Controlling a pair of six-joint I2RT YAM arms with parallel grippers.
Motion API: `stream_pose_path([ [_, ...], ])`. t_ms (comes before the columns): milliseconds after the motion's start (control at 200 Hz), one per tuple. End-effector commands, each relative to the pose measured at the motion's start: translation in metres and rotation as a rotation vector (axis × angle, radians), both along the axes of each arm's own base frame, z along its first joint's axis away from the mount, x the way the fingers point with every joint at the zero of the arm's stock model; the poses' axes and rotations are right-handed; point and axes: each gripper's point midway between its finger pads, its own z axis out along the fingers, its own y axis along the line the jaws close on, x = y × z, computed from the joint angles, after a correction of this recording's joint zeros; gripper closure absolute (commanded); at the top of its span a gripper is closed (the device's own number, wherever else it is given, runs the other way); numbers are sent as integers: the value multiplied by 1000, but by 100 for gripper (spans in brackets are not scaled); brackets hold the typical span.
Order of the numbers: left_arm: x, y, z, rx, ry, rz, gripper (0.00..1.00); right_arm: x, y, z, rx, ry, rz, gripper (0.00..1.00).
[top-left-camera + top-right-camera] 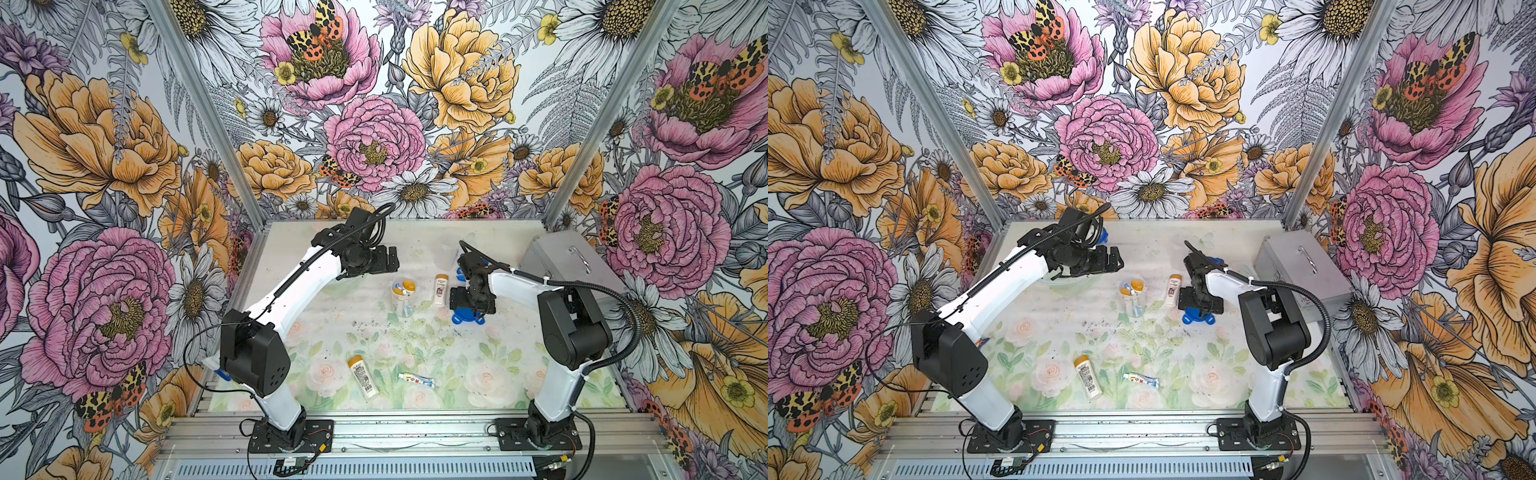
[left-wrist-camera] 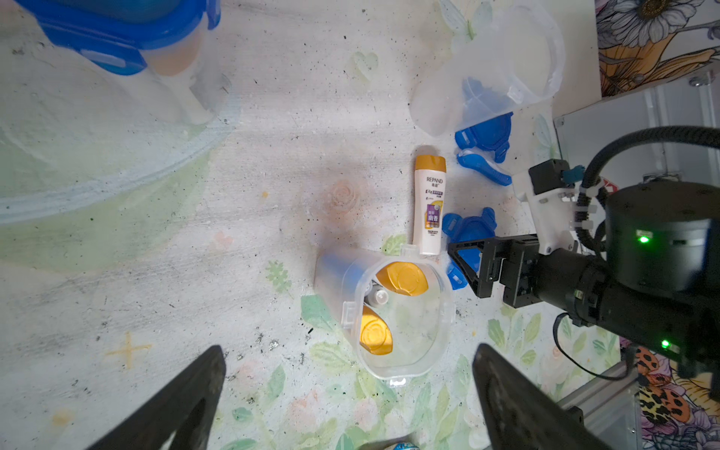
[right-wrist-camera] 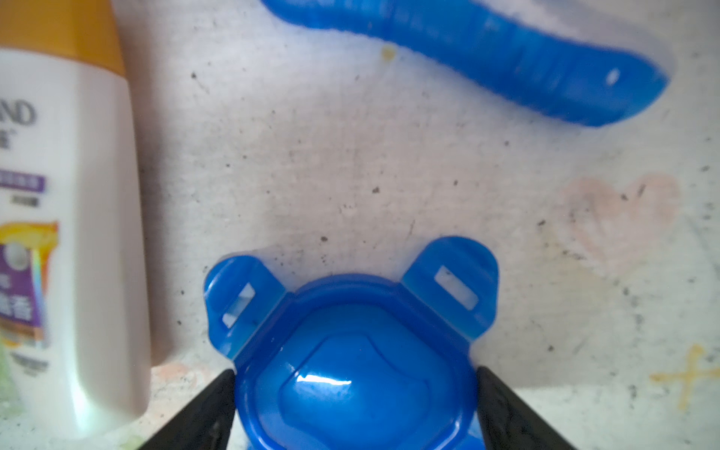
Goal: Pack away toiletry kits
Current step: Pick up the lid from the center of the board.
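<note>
An upright clear cup [image 1: 403, 297] [image 2: 393, 311] holds two orange-capped bottles and a white-capped tube. My left gripper [image 1: 390, 259] [image 2: 348, 350] hovers open above and behind it, empty. My right gripper [image 1: 471, 309] [image 3: 356, 374] is down over a blue four-tab lid [image 1: 467, 319] [image 3: 350, 343] lying flat on the mat. Its fingers stand wide at the lid's two sides, close against the rim. A white bottle [image 1: 441, 289] [image 2: 429, 206] lies between the cup and that lid. A blue toothbrush [image 2: 483, 167] [image 3: 487, 62] lies just beyond the lid.
Behind the right gripper are another blue lid [image 2: 487, 134] and an empty clear cup [image 2: 487, 78]. A lidded kit [image 2: 128, 35] stands in a large clear bowl [image 2: 117, 156] under the left arm. Near the front lie a bottle [image 1: 363, 376] and a toothpaste tube [image 1: 416, 379]. A silver case [image 1: 569, 262] sits at the right.
</note>
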Motion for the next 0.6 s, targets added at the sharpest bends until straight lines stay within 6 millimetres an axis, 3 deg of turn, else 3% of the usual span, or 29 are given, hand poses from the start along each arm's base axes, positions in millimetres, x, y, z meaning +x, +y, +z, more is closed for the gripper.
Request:
stream_pose_path([
  [0, 3, 2, 16, -48, -39, 15, 2, -19, 2, -16, 0, 78, 22, 7],
  [295, 1, 11, 15, -47, -35, 35, 2, -24, 3, -19, -11, 83, 34, 15],
  [595, 4, 24, 12, -41, -36, 52, 1, -30, 6, 15, 3, -8, 57, 21],
])
